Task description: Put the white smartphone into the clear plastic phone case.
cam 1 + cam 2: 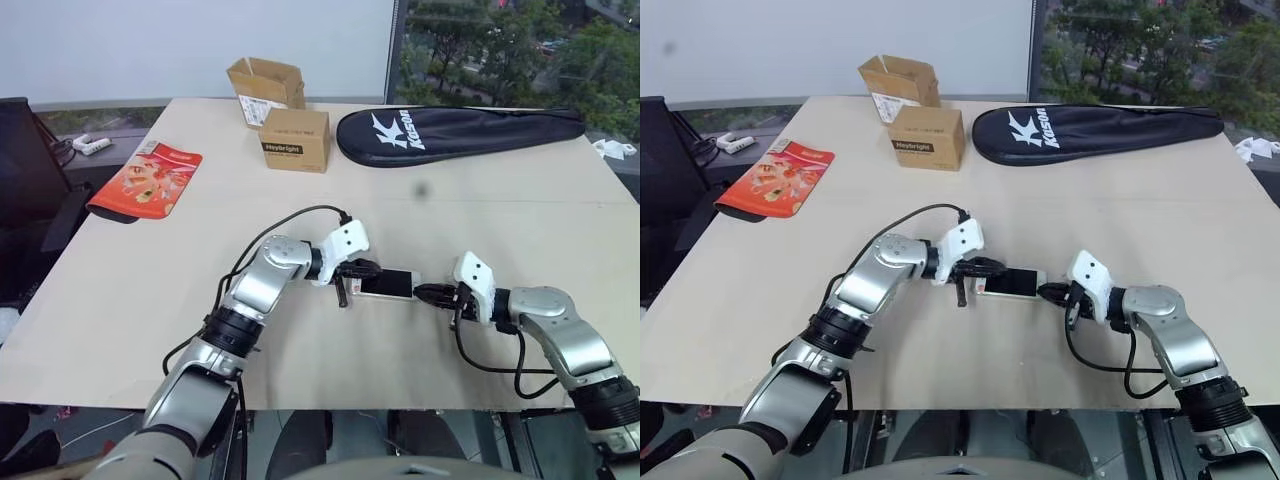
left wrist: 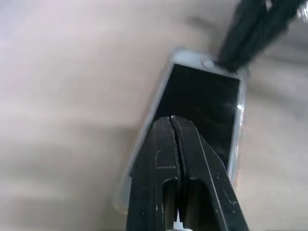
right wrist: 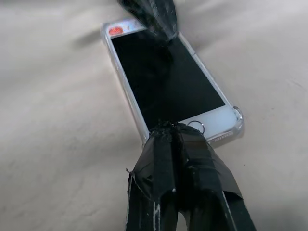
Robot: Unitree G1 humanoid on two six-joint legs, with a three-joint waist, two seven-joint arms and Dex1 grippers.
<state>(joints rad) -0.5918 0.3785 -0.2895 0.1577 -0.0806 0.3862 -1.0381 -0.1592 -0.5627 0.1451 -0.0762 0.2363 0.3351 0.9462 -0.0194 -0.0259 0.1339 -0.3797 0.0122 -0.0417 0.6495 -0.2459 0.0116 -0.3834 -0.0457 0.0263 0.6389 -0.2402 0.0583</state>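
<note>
Pale tan tabletop (image 1: 150, 290) carries the whole scene, with a window and trees behind its far edge. Near the front middle, the white smartphone (image 3: 166, 84) lies screen-up, already seated inside the clear plastic phone case (image 3: 237, 117), whose transparent rim shows around its corners and long edges. The phone sits directly between the two grippers.

The left gripper (image 1: 352, 275) has its fingers pressed together, with nothing between them, tips moving just above the end of the phone that bears the red mark (image 3: 115, 30). The right gripper (image 1: 425, 293) is likewise closed with nothing held, its tips touching the opposite end, just at the round home button (image 3: 196, 126). The two grippers point toward each other along the phone's length.

Well beyond the left gripper, toward the far side of the table, stand two cardboard boxes (image 1: 294, 139), one behind the other. Farther out from the right gripper lies a long black racket bag (image 1: 460, 130). Off to the outer side of the left arm, near the table's edge, rests a red-orange packet (image 1: 148, 180).
</note>
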